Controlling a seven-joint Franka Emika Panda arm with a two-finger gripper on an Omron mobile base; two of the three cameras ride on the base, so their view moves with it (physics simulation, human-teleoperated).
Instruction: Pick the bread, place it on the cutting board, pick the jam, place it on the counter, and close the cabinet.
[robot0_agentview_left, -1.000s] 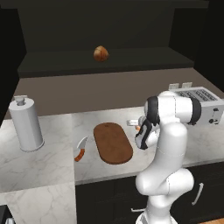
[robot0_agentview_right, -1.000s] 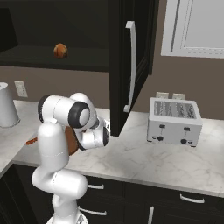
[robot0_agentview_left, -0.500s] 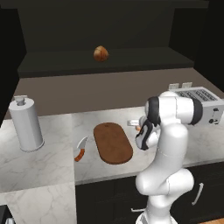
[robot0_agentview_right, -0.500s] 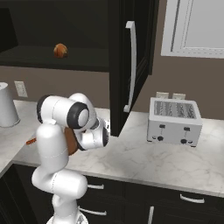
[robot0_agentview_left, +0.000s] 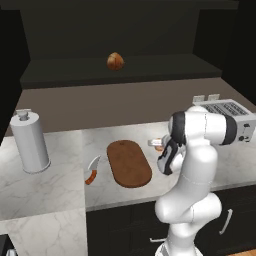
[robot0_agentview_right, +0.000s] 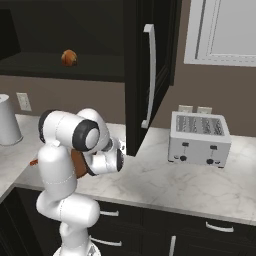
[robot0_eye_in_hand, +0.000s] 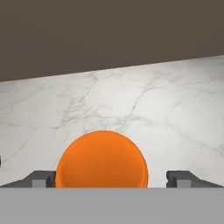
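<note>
The bread (robot0_agentview_left: 115, 61), a round golden-brown roll, lies on the dark shelf of the open cabinet (robot0_agentview_right: 150, 75). The reddish-brown cutting board (robot0_agentview_left: 129, 162) rests on the marble counter (robot0_agentview_left: 50, 190) with nothing on it. Just right of the board is the orange jam (robot0_agentview_left: 159, 146), low at the counter. My gripper (robot0_agentview_left: 161, 151) is there, hand bent down beside it. In the hand view the jam (robot0_eye_in_hand: 101, 159) sits between my fingertips (robot0_eye_in_hand: 41, 179). The left one is at its edge and the right one stands apart from it. The gripper (robot0_eye_in_hand: 113, 179) is open.
A silver toaster (robot0_agentview_left: 225, 112) stands at the right of the counter. A grey canister (robot0_agentview_left: 30, 142) stands at the left. An orange-handled knife (robot0_agentview_left: 91, 172) lies left of the board. The black cabinet door with its silver handle (robot0_agentview_right: 149, 75) hangs open above the counter.
</note>
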